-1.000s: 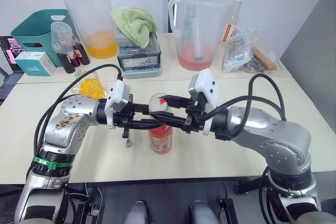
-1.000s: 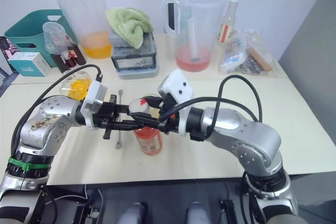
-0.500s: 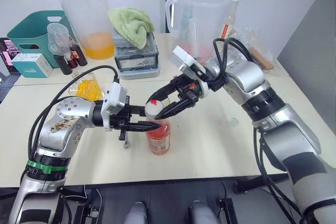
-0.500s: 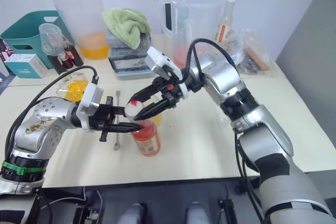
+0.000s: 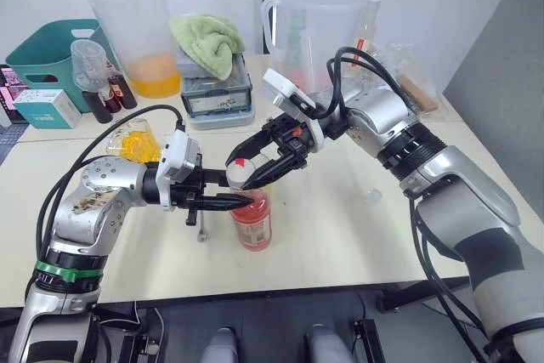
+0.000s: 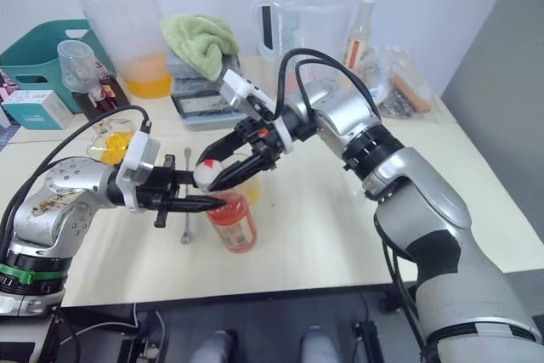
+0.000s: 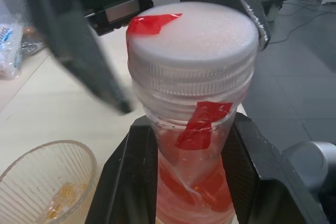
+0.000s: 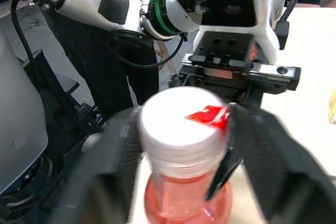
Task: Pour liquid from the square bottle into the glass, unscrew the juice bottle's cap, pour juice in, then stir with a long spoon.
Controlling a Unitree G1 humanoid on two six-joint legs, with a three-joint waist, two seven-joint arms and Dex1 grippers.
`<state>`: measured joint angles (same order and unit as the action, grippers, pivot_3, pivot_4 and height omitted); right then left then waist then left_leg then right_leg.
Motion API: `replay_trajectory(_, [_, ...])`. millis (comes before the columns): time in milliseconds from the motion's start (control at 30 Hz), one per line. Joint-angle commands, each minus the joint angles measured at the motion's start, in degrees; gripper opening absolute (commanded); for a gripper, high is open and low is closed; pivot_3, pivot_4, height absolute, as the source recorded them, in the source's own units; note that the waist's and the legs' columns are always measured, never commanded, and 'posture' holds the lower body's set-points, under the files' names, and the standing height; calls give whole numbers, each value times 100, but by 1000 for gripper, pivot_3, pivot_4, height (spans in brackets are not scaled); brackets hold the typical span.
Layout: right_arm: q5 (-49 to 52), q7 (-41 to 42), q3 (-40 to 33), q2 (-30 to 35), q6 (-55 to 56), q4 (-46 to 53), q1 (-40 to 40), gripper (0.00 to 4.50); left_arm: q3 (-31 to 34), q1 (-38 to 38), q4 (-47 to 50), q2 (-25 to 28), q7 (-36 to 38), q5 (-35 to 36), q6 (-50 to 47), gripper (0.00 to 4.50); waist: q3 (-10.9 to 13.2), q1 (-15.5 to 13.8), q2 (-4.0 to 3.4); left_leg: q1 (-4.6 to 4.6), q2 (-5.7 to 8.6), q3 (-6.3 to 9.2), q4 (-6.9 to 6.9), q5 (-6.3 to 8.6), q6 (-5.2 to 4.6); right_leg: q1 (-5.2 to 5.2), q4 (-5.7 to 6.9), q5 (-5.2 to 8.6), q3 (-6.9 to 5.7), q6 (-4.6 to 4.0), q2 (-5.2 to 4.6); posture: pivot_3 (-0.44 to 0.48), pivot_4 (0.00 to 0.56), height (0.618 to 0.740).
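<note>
Pink-red juice bottle (image 5: 253, 220) is standing upright on the table (image 5: 340, 235), neck pinched between the left gripper (image 5: 240, 201) fingers (image 7: 137, 182), which are closed tight on it just below the cap (image 7: 191, 45). Right gripper (image 5: 248, 169) is reaching in from the far side, its two fingers (image 8: 118, 150) straddling the white cap, close to its sides; contact there is unclear. Cap is sitting on the bottle, red mark on top. Glass (image 7: 44, 182) is sitting just behind the bottle, past the left gripper's fingers. Long spoon (image 6: 185, 201) is lying flat on the table under the left gripper.
</note>
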<state>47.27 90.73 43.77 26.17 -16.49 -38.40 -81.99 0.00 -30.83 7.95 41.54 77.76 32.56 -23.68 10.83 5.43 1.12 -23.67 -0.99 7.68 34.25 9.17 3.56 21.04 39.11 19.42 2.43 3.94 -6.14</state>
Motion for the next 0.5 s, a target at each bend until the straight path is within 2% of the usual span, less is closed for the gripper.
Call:
replay_trajectory(33, [-109,177,-737,201,-229,226,83,4451,-186,-6,-22,15,164,-21,-6,1332,0,-3,0,-7,0,0,2,0,0,4,0,0,0,0,0,0,150,740])
replay_trajectory(133, [-108,15,-1534,523,-671,1014,471,4482,-191,-24,-36,-7,156,-17,-3,1332,0,-34,1,-15,1,1,3,0,0,8,-1,0,0,0,0,0,150,740])
replay_trajectory(233, [327,-885,-2373,925,-1391,2569,1274,4482,-185,-2,-6,-23,114,12,-20,1332,1,-124,1,-24,1,2,2,0,0,8,-8,0,-1,0,0,0,150,740])
replay_trajectory(300, [268,-1588,-2745,1054,-1666,3517,1840,4482,-176,14,1,-31,86,26,-29,1332,1,-126,1,-26,0,1,-1,1,-2,11,-15,0,-1,0,0,0,150,740])
replay_trajectory(400, [68,-3269,-3245,1179,-2221,5211,2934,4482,-170,10,-3,-49,50,26,-39,1332,0,-147,1,-27,0,-1,-3,2,-4,16,-12,0,0,0,0,0,150,740])
replay_trajectory(500, [-8,-4429,-3666,1178,-2580,6455,3693,4482,-148,21,11,-49,27,48,-53,1332,1,-150,1,-42,2,0,15,3,-4,21,-8,0,3,0,0,0,150,740])
